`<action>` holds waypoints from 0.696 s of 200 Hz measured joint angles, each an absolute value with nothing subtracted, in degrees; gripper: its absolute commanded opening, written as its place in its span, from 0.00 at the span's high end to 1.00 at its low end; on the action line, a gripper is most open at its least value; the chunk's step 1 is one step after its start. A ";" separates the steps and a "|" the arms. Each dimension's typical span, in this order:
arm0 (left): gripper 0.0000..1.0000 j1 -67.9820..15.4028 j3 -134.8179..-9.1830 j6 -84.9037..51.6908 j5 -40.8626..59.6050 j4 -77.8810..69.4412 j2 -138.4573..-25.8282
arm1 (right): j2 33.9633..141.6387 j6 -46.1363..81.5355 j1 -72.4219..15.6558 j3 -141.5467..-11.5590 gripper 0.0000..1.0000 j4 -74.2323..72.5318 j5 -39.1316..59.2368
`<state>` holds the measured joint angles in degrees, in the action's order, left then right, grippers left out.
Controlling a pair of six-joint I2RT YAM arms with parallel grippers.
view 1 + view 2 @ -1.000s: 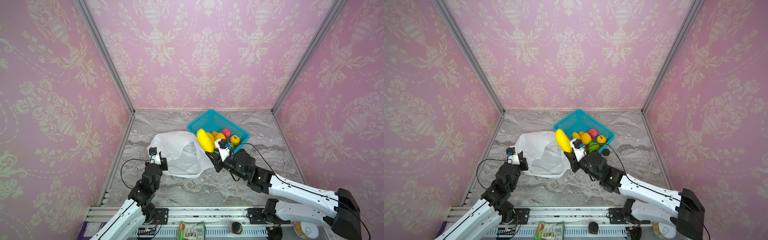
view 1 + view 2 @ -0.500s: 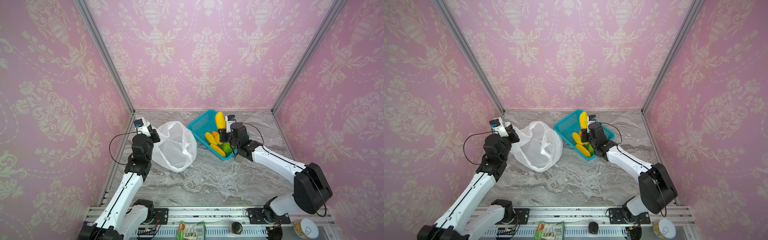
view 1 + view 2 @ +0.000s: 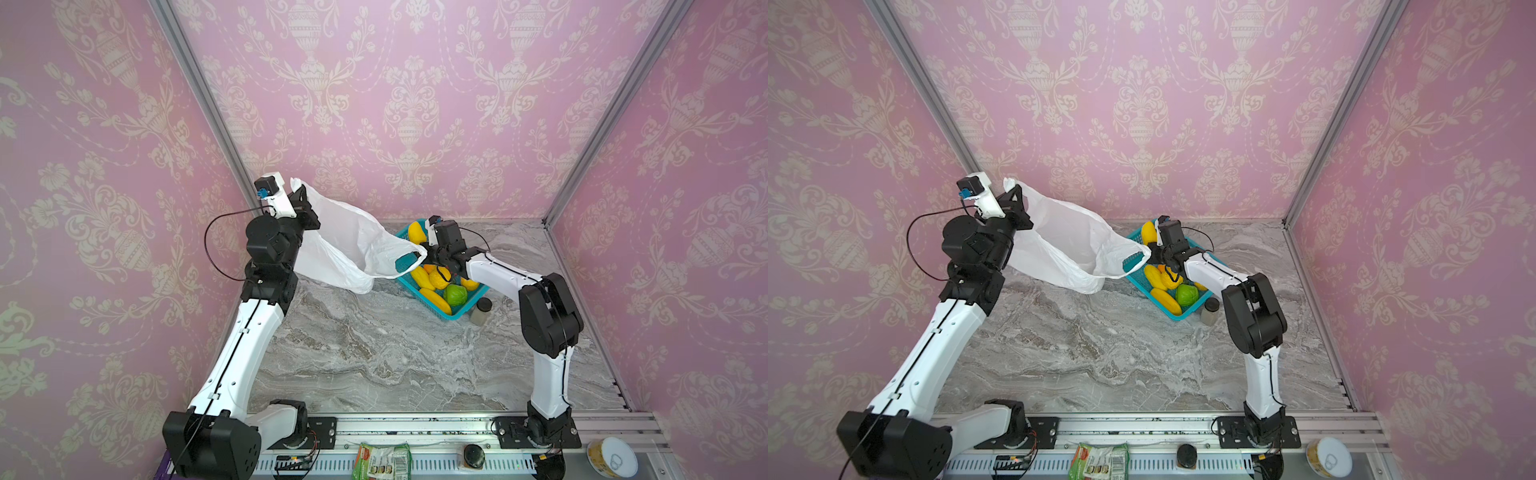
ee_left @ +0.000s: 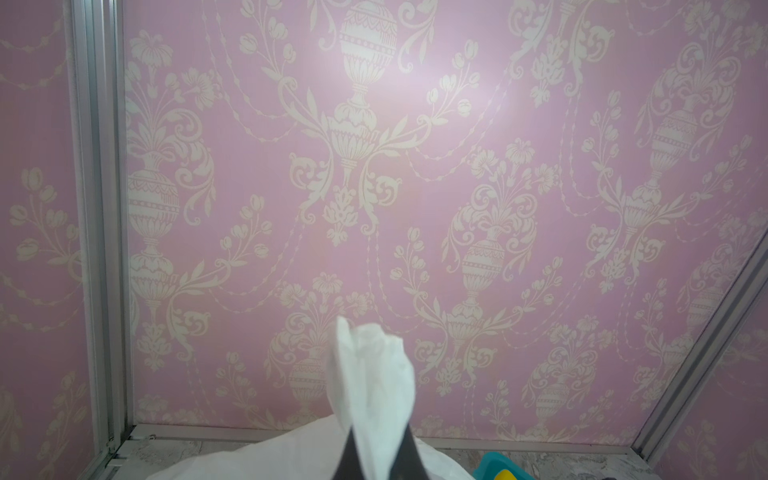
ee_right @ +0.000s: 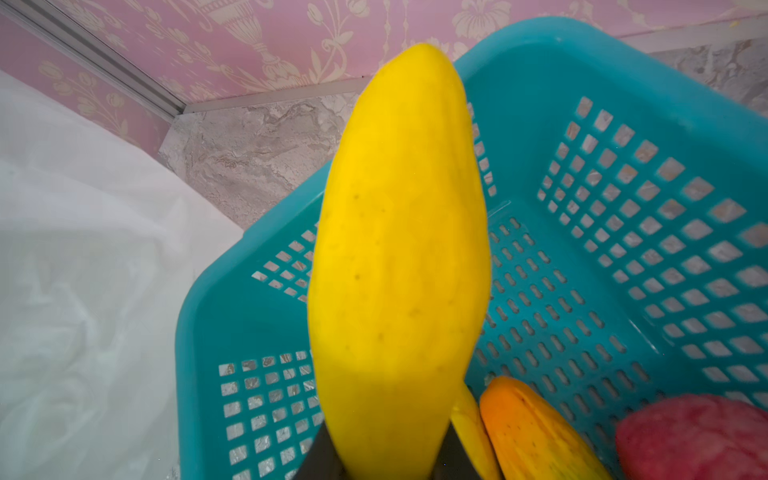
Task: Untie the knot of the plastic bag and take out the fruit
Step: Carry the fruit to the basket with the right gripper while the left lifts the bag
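Left end effector, clamped shut on a pinch of thin, crinkly white plastic bag, holds it up over the grey marbled desk, fingers mostly hidden by film. Right end effector grips a smooth yellow mango-shaped fruit over the teal mesh basket, left corner screened by the bag's drooping edge, where more glossy fruits lie.
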<state>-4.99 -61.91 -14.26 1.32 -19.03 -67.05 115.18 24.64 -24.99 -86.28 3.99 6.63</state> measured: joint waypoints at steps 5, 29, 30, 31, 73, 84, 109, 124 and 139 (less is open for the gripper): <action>1.00 -4.99 -59.66 -14.26 1.28 -19.88 -66.67 | 115.18 24.91 -24.97 -86.15 0.75 3.90 6.66; 1.00 -4.99 -47.35 -14.33 0.67 -23.22 -65.76 | 114.87 25.78 -24.99 -84.14 0.72 3.44 6.66; 1.00 -4.99 -46.70 -14.33 0.62 -23.33 -65.76 | 114.87 25.78 -24.99 -84.05 0.72 3.44 6.66; 1.00 -4.99 -46.39 -14.33 0.58 -23.44 -65.76 | 114.87 25.78 -24.99 -83.99 0.71 3.42 6.66; 1.00 -4.99 -33.39 -14.76 -1.83 -25.76 -65.76 | 112.51 26.70 -25.80 -79.37 0.36 1.39 6.28; 1.00 -4.99 -32.25 -15.22 -1.83 -26.83 -65.76 | 111.33 27.03 -26.09 -78.35 0.29 0.99 6.04; 1.00 -5.06 -31.16 -16.60 -1.67 -28.80 -65.76 | 109.06 27.05 -26.50 -76.93 0.20 0.82 5.67; 1.00 -5.10 -30.87 -17.28 -1.39 -29.15 -65.58 | 108.01 26.83 -26.79 -76.84 0.15 0.95 5.32; 0.78 -5.23 -30.81 -17.58 -0.97 -28.91 -65.43 | 106.28 26.70 -27.03 -76.18 0.11 0.99 4.86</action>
